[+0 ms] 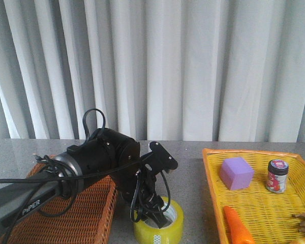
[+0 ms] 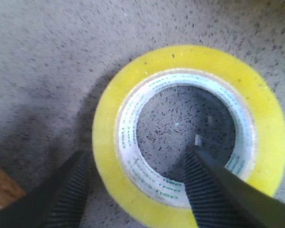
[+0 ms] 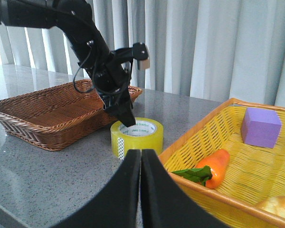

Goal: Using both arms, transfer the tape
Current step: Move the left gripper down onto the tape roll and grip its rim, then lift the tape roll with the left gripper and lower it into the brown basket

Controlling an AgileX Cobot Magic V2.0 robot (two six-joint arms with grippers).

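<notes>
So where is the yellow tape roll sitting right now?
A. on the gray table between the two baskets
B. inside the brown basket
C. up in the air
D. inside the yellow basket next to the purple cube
A: the tape lies flat on the gray table, between the brown basket and the yellow basket, with the left gripper straddling its wall, one finger inside the core and one outside.

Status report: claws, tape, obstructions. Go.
Left claw open, straddling the tape wall, one finger inside the core. Right claw shut, empty, back from tape. Tape flat on table between baskets. Nothing blocking.
</notes>
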